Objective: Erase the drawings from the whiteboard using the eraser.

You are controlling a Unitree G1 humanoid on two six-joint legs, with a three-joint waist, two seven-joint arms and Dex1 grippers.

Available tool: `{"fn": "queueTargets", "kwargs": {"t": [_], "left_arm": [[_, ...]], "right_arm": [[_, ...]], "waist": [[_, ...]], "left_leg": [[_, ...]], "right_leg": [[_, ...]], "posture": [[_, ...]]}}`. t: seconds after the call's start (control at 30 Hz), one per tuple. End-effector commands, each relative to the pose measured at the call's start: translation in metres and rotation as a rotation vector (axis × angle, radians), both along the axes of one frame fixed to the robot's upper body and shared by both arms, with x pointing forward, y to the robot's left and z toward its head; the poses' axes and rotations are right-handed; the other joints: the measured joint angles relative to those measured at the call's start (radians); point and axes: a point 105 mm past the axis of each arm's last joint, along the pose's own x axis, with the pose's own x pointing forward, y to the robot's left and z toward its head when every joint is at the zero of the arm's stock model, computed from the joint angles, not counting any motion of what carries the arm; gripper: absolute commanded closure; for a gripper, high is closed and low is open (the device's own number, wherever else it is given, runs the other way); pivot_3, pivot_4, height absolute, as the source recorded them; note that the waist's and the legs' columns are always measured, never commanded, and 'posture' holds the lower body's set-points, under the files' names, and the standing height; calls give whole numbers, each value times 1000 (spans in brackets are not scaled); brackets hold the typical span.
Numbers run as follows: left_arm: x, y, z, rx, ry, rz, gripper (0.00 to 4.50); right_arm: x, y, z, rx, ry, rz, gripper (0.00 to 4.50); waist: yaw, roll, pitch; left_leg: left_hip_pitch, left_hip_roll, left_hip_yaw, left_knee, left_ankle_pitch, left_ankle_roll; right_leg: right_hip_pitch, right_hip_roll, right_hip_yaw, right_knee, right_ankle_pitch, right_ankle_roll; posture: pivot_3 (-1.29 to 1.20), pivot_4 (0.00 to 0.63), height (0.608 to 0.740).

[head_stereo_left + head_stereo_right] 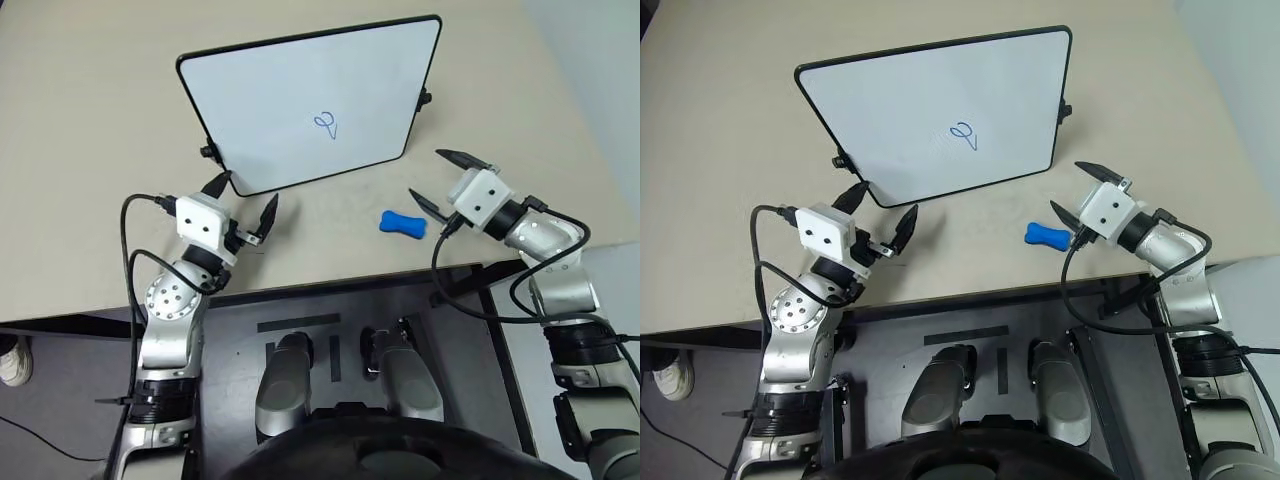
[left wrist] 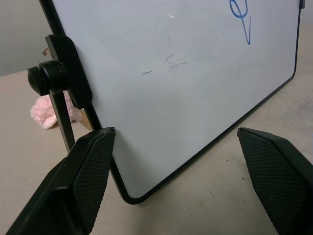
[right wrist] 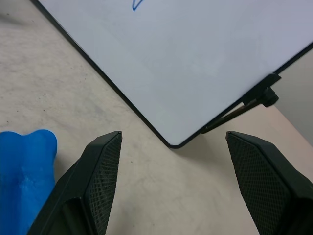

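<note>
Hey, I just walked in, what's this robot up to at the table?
It is set to wipe a whiteboard that stands propped on the table, and nothing is held yet. The blue scribble is still on the board. The blue eraser lies on the table in front of the board. The right hand is open close beside the eraser. The left hand is open by the board's lower left corner.

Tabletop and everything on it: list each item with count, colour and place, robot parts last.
Large black-framed rectangular whiteboard: one, white, propped on its stand at the table's far middle.
Small marker scribble drawing: one, blue, right of the board's centre.
Bone-shaped eraser block: one, bright blue, on the table before the board's right corner.
Flat table: one, beige.
Fluffy object: one, pink, behind the board.
Left gripper: one, black fingers, open, at the board's left corner.
Right gripper: one, black fingers, open, beside the eraser.
</note>
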Motion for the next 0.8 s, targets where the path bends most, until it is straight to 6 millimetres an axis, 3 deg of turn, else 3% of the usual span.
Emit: {"fn": "queueTargets", "kwargs": {"t": [0.03,0.47,0.67,0.8], "left_arm": [[1,-5,15,-3,-56,-3,170],[-7,-13,6,-21,-53,8,170],[-7,-9,10,-20,-69,22,170],[-7,-8,10,-16,-72,25,170]], "right_arm": [[-4,-4,11,14,-36,9,919],[-11,-9,12,-13,-11,27,919],[-4,3,10,-11,7,63,919],[-3,7,8,-2,28,84,919]], "waist": [[1,0,0],[3,0,0],[3,0,0],[3,0,0]], "left_leg": [[0,0,0,0,0,0],[-1,0,0,0,-1,0],[-1,0,0,0,-2,0],[-1,0,0,0,-3,0]], "right_leg": [[0,0,0,0,0,0],[0,0,0,-1,-3,4],[0,0,0,-2,-3,4],[0,0,0,-2,1,-4]], "posture": [[0,150,740],[0,150,740],[0,150,740],[0,150,740]]}}
